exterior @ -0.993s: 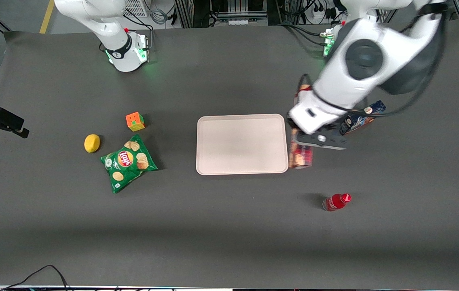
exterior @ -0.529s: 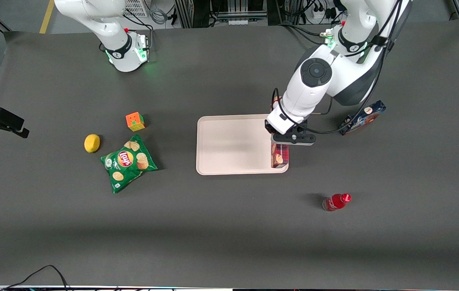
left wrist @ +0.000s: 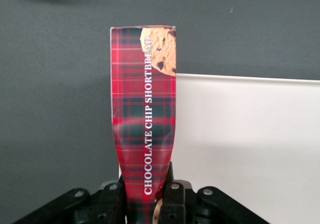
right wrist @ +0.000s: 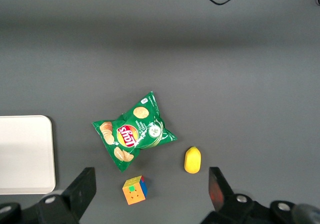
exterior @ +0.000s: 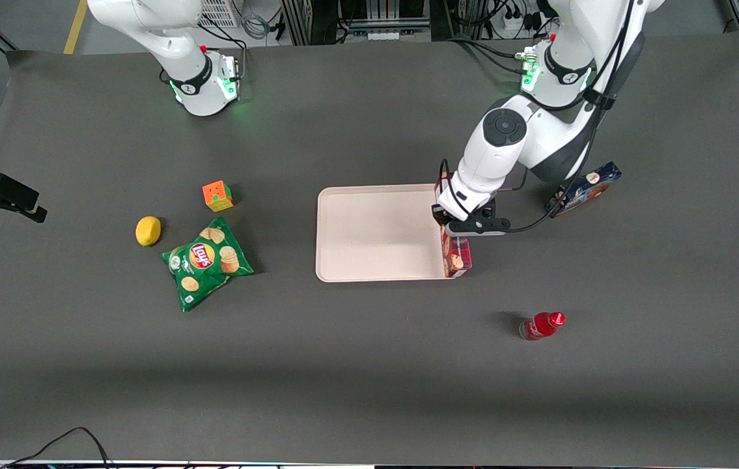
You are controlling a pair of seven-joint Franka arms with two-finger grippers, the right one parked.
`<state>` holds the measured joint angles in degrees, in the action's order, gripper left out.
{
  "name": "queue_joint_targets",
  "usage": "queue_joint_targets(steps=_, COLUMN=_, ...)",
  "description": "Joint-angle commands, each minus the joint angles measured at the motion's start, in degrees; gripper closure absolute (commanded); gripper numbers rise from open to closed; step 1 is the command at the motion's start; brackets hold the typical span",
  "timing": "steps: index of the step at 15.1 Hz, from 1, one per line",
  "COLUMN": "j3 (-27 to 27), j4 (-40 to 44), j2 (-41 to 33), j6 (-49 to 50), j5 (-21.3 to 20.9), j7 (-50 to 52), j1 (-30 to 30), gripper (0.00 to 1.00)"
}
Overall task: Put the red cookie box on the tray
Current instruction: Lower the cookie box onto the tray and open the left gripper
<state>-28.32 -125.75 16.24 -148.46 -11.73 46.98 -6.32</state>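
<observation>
The red cookie box (exterior: 457, 256) is a slim dark-red tartan carton with cookie pictures, held on edge along the tray's rim at the working arm's end. The left gripper (exterior: 467, 225) is shut on the carton's middle. In the left wrist view the red cookie box (left wrist: 144, 109) reads "CHOCOLATE CHIP SHORTBREAD" and is pinched between the black fingers (left wrist: 172, 196) of the gripper (left wrist: 145, 199); its sides bow inward there. The pale cream tray (exterior: 376, 234) lies flat mid-table, and the tray (left wrist: 250, 139) fills one side beside the carton, which overhangs the rim slightly.
A dark-blue cookie box (exterior: 587, 187) lies under the working arm. A red bottle (exterior: 542, 325) lies nearer the front camera than the tray. Toward the parked arm's end are a green chip bag (exterior: 206, 262), a yellow lemon (exterior: 148, 230) and a colour cube (exterior: 217, 195).
The left arm has carried the red cookie box from beside the tray over its edge, then lowered and shifted it slightly back toward the working arm's end, along the rim.
</observation>
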Motion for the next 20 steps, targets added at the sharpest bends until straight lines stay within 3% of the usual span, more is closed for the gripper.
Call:
queue_joint_targets(steps=1, j3=1.6, j4=-0.46, j2=1.68, j6=-2.71, j5=-7.06, j7=7.49, j1=-2.2, gripper=1.0)
queue_joint_targets(steps=7, j3=2.13, j4=-0.46, j2=4.85, j6=-3.42, j5=-17.44, j7=19.53, j1=-4.14, gripper=1.0)
queue_joint_targets(steps=13, j3=2.13, j4=-0.46, j2=5.73, j6=-3.33, j5=-18.07, j7=20.16, j1=-4.58, gripper=1.0)
queue_joint_targets(steps=16, j3=2.22, j4=-0.28, j2=5.82, j6=-3.33, j5=-18.16, j7=20.08, j1=-4.58, gripper=0.82)
queue_joint_targets(steps=17, j3=2.22, j4=-0.11, j2=5.82, j6=-3.33, j5=-18.16, j7=20.08, j1=-4.58, gripper=0.68)
queue_joint_targets(steps=18, j3=2.56, j4=-0.02, j2=5.82, j6=-3.33, j5=-18.24, j7=19.73, j1=-4.58, gripper=0.29)
queue_joint_targets(steps=19, j3=3.0, j4=0.07, j2=5.73, j6=-3.24, j5=-18.94, j7=19.46, j1=-4.58, gripper=0.0)
queue_joint_targets(steps=20, j3=3.01, j4=0.33, j2=5.73, j6=-2.98, j5=-19.21, j7=19.46, j1=-4.58, gripper=0.0)
